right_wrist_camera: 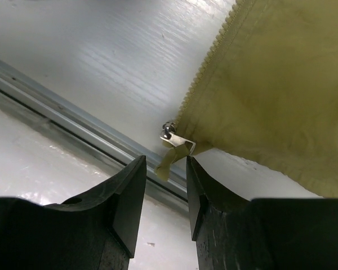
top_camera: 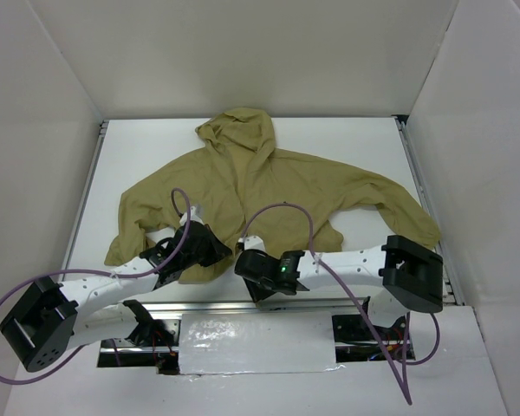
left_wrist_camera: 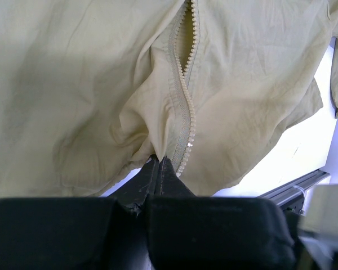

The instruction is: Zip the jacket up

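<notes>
The olive-tan hooded jacket lies spread front up on the white table, hood at the far side. Its centre zipper is open, its teeth not joined even near the hem. My left gripper is shut on the jacket's bottom hem just left of the zipper teeth; in the top view it sits at the near hem. My right gripper is open, and the metal zipper slider with its cloth pull tab hangs at the hem corner of the jacket, just beyond the fingertips.
A metal rail runs along the table's near edge under the right gripper and also shows in the left wrist view. White walls enclose the table on three sides. Purple cables arc over the jacket's lower part.
</notes>
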### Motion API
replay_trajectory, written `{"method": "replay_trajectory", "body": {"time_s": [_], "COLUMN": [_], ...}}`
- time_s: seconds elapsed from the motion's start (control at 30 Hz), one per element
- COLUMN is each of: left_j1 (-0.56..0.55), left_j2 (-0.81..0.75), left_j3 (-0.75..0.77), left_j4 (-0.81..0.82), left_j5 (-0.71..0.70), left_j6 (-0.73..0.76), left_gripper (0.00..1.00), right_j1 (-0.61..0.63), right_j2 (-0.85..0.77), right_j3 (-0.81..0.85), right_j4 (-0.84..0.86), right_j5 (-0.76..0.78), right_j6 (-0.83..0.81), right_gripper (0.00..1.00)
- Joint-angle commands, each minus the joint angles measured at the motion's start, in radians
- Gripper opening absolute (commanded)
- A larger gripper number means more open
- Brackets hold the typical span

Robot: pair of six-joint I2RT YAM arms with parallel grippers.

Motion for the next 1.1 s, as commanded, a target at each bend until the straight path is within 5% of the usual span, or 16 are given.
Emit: {"method": "replay_trajectory", "body": {"time_s": [0.0,0.73,1.07], "left_j1": [0.004,0.005,0.004], "left_j2": [-0.014,-0.014,0.001], "left_j3": [0.005,-0.007,-0.009], "left_j4": [0.014,0.029,0.040], "left_j5": [-0.003,0.009,0.017], "left_j6": [0.013,0.014,0.013], "left_gripper": [0.00,0.00,0.00], "right_j1": [-0.013,-0.055,-0.053], "right_j2": [0.029,0.126,0.051], "right_j3": [0.031,0.022,0.016], "right_j4": [0.035,0.105,0.124], "right_j5": [-0.003,0.003,-0.025], "right_j6": [-0.014,-0.075,-0.078], "right_gripper": [0.42,0.49,0.23]}}
